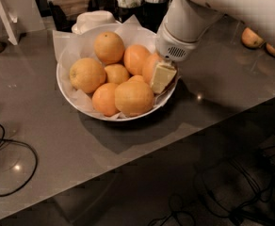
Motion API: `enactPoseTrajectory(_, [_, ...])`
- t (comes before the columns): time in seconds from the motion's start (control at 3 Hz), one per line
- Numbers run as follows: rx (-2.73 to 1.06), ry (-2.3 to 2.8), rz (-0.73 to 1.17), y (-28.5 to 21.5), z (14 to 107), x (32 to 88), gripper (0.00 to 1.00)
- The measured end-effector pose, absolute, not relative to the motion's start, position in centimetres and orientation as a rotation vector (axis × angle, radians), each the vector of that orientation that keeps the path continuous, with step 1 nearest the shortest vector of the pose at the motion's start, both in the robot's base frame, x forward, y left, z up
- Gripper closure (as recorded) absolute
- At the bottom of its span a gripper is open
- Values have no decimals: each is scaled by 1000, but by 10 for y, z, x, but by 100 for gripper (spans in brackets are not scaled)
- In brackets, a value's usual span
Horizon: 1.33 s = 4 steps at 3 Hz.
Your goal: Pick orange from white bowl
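Dark floor [175, 187] shows nearest, below the edge of the grey worktop [43, 135]. Further in sits the white bowl [79, 99], lined with crinkled paper and heaped with fruit: a big one [133, 97] at the front and a paler one [87, 74] on the left. The orange [149, 69] lies at the bowl's right side, deep in colour and partly covered. The gripper [158, 76] hangs down from the white arm and rests against that orange's right flank, inside the rim. I cannot tell whether it has closed on the fruit. This looks like the grasping step, with no lift begun. The next move likely calls for a firm hold, then a straight rise that clears the neighbouring fruit and the paper. Behind stand a small stacked dish [94, 20] and loose fruit [252, 37] far right.
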<state>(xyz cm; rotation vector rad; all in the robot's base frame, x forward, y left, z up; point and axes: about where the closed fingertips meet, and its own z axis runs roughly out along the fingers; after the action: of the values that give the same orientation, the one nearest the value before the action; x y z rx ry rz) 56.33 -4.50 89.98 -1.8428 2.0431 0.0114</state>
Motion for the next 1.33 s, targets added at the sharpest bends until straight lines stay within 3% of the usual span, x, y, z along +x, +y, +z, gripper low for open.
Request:
enactPoseTrajectory(1.0, [-1850,2041,14,-44,900,563,99])
enactPoseTrajectory(1.33, [-1856,2029,46,-42,906,558,100])
